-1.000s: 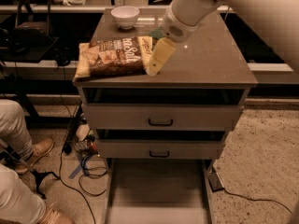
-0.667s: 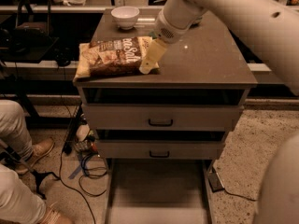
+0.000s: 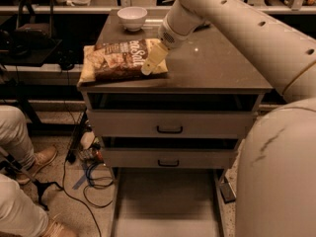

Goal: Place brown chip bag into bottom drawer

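Observation:
The brown chip bag [image 3: 118, 59] lies flat on the left part of the cabinet top [image 3: 217, 68], its left end at the edge. My gripper [image 3: 150, 62] reaches down from the upper right, and its pale fingers [image 3: 154, 58] rest over the bag's right end. The bottom drawer [image 3: 165, 204] is pulled out below the cabinet and shows a bare grey floor. The two upper drawers [image 3: 169, 124] with black handles are shut.
A white bowl [image 3: 132, 18] stands at the back of the cabinet top. A person's legs and shoe [image 3: 29, 157] are at the left, with cables [image 3: 91, 174] on the floor. My arm [image 3: 256, 43] fills the right side of the view.
My gripper has moved left along the cabinet top, from beside the bag's right end to over it. The bag has not shifted.

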Tool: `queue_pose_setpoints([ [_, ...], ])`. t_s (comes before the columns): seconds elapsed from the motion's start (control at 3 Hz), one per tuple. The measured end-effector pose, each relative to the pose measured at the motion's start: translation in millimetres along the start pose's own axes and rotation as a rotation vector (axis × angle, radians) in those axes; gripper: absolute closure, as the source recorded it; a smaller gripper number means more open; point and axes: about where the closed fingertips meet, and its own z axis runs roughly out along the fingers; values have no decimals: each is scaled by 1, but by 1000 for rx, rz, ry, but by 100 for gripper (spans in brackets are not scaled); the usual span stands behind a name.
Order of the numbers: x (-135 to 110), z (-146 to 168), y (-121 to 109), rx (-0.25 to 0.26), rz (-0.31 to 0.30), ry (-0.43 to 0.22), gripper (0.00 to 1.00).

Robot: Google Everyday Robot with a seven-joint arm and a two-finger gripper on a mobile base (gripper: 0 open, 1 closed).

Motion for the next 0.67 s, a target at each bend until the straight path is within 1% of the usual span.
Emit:
queue_pose_setpoints([
  [0.33,-6,18,-2,-14,16,-2,0],
  [0.67,-13,29,5,-32,23,0,27],
])
